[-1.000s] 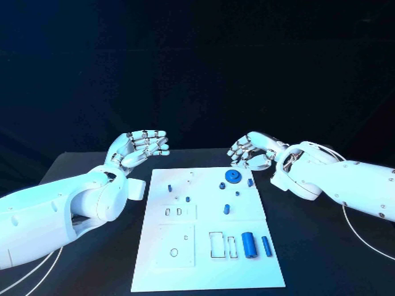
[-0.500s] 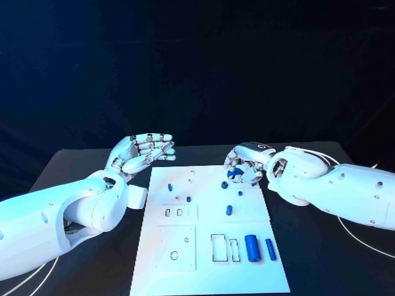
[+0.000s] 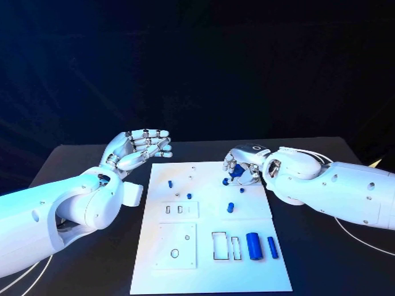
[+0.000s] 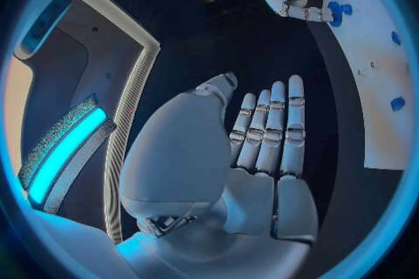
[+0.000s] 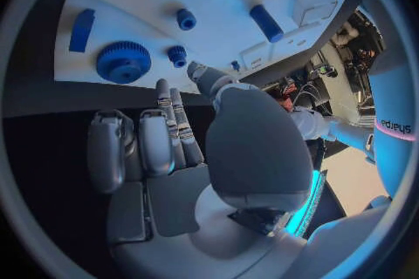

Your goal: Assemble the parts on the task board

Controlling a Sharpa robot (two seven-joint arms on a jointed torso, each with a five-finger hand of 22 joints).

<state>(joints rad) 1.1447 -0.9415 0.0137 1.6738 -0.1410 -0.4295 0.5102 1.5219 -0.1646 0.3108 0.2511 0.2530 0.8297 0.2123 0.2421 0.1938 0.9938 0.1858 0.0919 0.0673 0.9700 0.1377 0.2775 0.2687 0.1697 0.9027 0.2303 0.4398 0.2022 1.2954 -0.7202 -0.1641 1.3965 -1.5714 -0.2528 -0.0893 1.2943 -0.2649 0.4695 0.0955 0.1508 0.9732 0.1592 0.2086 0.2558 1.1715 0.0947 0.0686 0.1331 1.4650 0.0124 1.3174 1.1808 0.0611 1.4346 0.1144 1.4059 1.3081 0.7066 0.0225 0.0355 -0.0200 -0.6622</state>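
Task board [image 3: 207, 271] lies flat in the middle of the black worktop [image 3: 73, 163], and the right robot hand [image 3: 242, 166] hangs over its far right corner with the fingers curled downward. Blue shows among those fingers in the head view. In the right wrist view a blue gear [image 5: 123, 61] lies flat on the white plate just beyond the fingertips [image 5: 164, 94]. I cannot tell whether any finger touches or grips it, so this hand's hold stays uncertain.

Near the gear a small round peg [image 5: 177, 54] stands in the board, with a second peg [image 5: 186, 19] and a blue oblong piece [image 5: 266, 22] further along.

The left robot hand [image 3: 140, 148] is raised above the worktop just off the board's far left corner. It holds nothing, its fingers [image 4: 271, 125] straight and side by side and its thumb set apart from them.

At the board's near right end a thick blue cylinder [image 3: 253, 246] lies beside a slimmer blue rod [image 3: 271, 246], both well apart from either hand.
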